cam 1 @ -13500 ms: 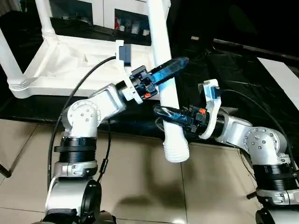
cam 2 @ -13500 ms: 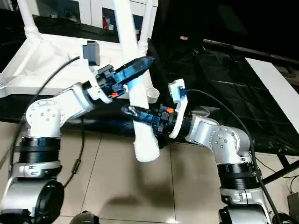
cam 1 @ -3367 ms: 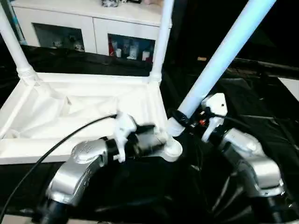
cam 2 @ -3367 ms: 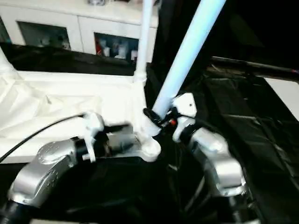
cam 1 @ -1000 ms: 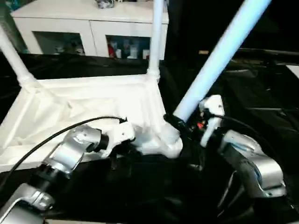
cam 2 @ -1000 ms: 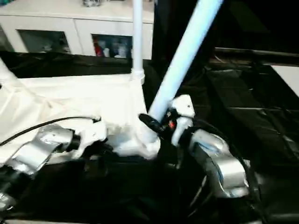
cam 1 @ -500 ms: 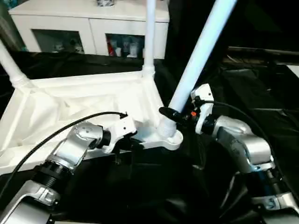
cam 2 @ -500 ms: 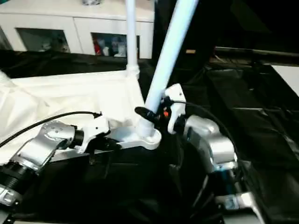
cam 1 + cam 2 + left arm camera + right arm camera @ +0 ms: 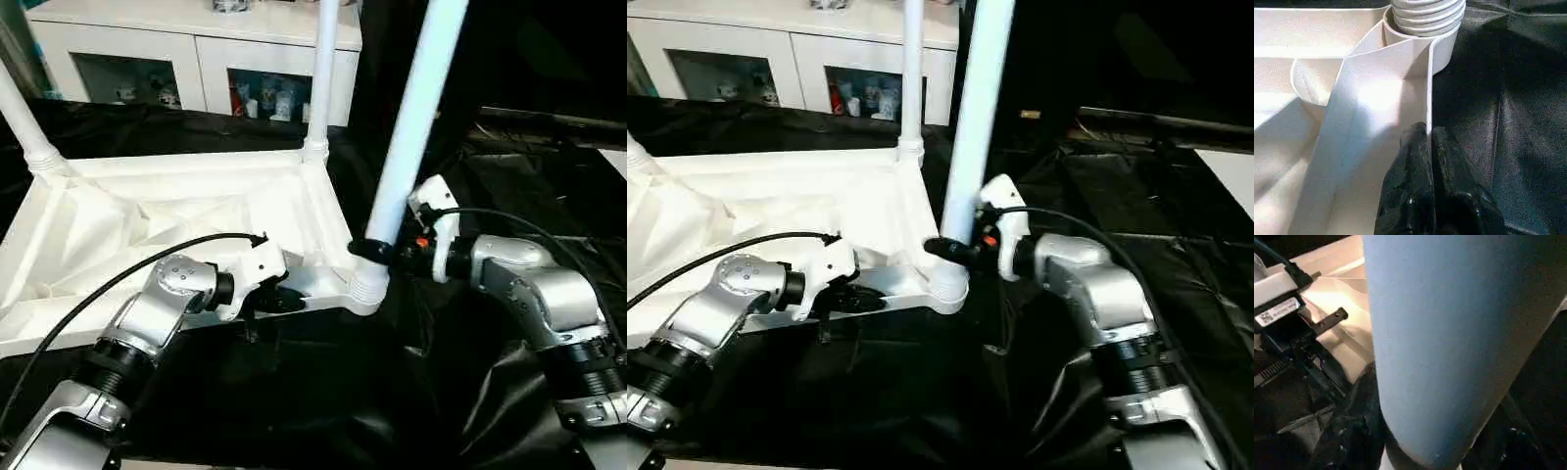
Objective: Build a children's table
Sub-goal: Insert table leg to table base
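Two hands grip: left hand (image 9: pixel 1429 142) pinches the table top (image 9: pixel 186 220) rim beside the corner socket (image 9: pixel 366 290); right hand (image 9: pixel 377 252) clasps the leg (image 9: pixel 411 137) above it.

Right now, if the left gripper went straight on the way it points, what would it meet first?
Probably the corner socket holding the ribbed leg base: the left gripper, pinching the table top's rim, points along that rim toward it.

Upright legs (image 9: pixel 416 127) fencing table top (image 9: pixel 147 220); black cloth (image 9: pixel 323 392) open.

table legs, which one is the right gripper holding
The leg in the near right corner socket, nearest the camera. The right gripper has its jaws closed around its base; the other legs, and, stand untouched at the far corners.
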Robot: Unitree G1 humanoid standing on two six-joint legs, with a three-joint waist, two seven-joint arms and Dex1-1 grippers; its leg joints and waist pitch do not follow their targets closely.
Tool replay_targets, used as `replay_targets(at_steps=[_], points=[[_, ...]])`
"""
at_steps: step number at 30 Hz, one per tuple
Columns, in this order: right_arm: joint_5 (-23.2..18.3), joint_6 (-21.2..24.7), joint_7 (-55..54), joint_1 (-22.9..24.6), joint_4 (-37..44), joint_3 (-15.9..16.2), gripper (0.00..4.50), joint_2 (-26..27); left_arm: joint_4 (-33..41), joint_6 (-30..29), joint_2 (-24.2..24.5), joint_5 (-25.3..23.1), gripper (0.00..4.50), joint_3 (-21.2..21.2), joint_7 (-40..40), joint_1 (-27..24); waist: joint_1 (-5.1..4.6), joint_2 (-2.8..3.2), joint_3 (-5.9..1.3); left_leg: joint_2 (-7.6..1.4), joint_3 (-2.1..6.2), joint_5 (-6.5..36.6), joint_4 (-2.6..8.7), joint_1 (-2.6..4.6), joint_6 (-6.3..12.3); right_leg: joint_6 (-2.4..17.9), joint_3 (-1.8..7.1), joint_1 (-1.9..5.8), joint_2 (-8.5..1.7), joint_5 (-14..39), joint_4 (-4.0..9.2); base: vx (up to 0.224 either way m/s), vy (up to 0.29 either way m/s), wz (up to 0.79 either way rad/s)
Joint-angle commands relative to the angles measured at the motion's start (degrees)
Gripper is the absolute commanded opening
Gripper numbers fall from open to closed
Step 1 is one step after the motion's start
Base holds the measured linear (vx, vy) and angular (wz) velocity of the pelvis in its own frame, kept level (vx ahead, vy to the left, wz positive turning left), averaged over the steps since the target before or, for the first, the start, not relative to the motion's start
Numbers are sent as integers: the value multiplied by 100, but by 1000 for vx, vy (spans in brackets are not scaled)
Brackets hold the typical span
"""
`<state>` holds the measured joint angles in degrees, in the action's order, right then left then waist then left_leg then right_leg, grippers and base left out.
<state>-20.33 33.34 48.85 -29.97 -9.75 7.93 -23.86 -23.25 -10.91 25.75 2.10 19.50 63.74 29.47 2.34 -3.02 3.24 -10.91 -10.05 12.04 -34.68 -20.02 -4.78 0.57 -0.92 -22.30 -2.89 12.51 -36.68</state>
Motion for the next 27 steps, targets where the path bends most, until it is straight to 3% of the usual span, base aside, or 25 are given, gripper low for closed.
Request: replay_targets(at_steps=[1,3,4,14,18,22,24,25,27], points=[[134,77,-4,91,-302,135,180,4,39,108,-68,163,0,-73,56,-82,16,-63,-326,-197,37,574,400,-10,128,988,235,209,-440,1231,505,0,0,0],[150,35,-14,92,-372,137,180,38,35,118,-65,154,0,-65,75,-79,17,-56,-327,-197,37,539,402,-13,131,1016,233,212,-436,1144,497,0,0,0],[202,-67,-37,77,-534,116,180,111,12,151,-64,145,0,-61,102,-63,19,-20,-331,-197,40,526,402,-9,124,1049,231,212,-435,1062,486,0,0,0],[-153,-111,-183,219,-877,-349,180,409,-26,167,-90,117,0,-23,202,-46,-5,-8,-336,-203,37,662,412,5,72,1148,233,223,-428,1004,500,0,0,0],[-202,-177,-156,438,-815,-441,180,412,-31,149,-117,110,0,-46,166,-49,2,-19,-336,-202,35,611,418,-2,114,1195,225,236,-423,843,489,0,0,0],[-221,-410,-231,755,-731,-628,180,481,-66,147,-149,126,0,-101,100,-35,14,12,-330,-207,45,737,431,4,83,1140,227,227,-436,1077,515,0,0,0],[-249,-501,-302,923,-640,-708,180,504,-66,139,-150,123,0,-107,98,-35,15,5,-329,-209,39,735,430,6,88,1126,229,220,-434,1077,525,0,0,0],[-248,-552,-332,1013,-568,-722,180,508,-72,137,-147,121,0,-111,101,-32,28,48,-333,-211,42,737,432,15,80,1126,234,219,-438,1043,522,0,0,0],[-242,-585,-352,1099,-476,-709,180,511,-103,151,-133,113,0,-115,119,-13,33,38,-342,-209,43,670,437,5,94,1141,228,235,-423,848,509,0,0,0]])
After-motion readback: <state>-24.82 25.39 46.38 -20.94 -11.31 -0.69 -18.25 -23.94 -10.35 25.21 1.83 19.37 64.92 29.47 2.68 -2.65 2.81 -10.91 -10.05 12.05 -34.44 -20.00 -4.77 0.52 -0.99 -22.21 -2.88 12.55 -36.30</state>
